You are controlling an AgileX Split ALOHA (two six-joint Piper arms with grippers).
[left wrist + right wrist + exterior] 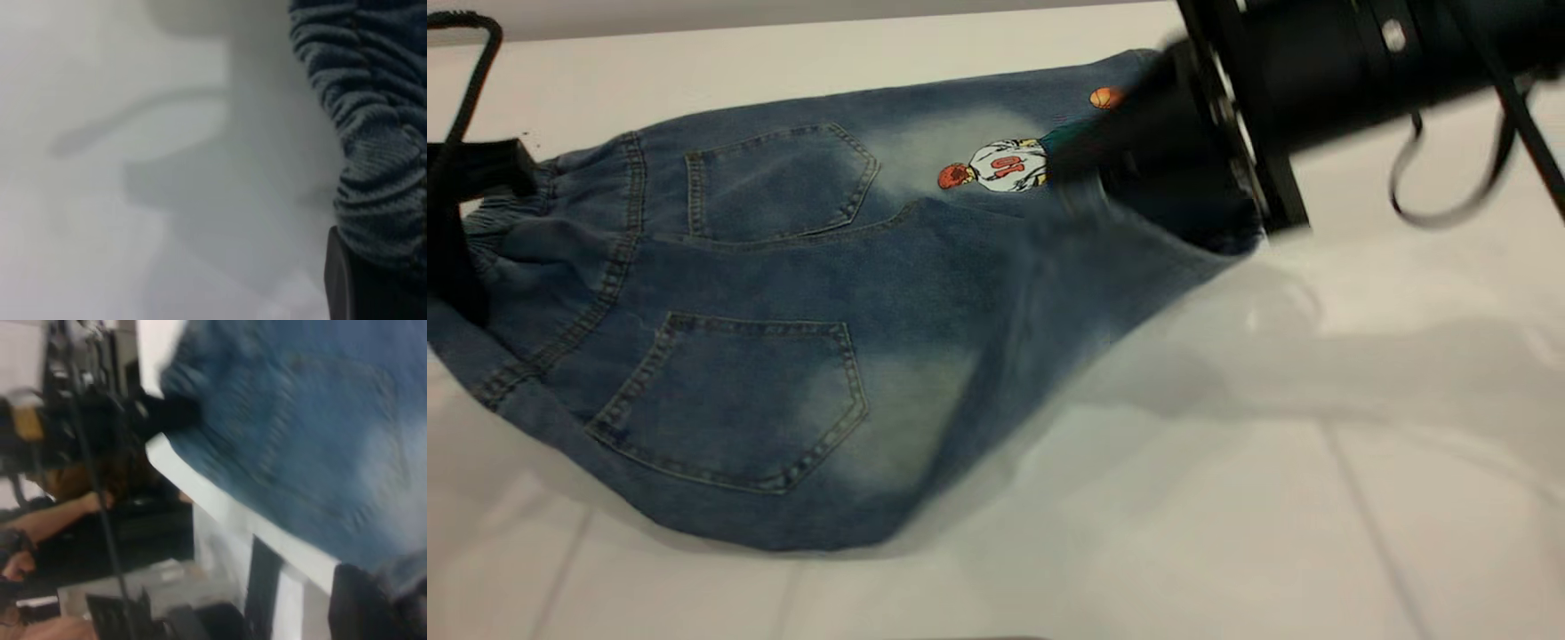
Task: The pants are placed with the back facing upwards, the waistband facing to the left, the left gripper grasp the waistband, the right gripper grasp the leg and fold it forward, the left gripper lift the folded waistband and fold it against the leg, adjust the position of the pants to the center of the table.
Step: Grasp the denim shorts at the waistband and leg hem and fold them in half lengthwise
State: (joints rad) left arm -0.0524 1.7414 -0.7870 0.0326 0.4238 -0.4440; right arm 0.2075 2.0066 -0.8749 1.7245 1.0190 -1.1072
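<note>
Meanwhile left gripper [480,191] pinches the waistband [560,258]; right gripper [1112,164] pinches the leg [1138,240]

Bright, even overhead light leaves soft grey shadows on my table [1227,498]. My right gripper [1138,151] smears with motion blur in the exterior view, and both wrist views are soft and unfocused.

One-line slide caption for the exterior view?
Blue denim pants on white table, left tool at ruffled waistband, right tool over the printed leg.
</note>
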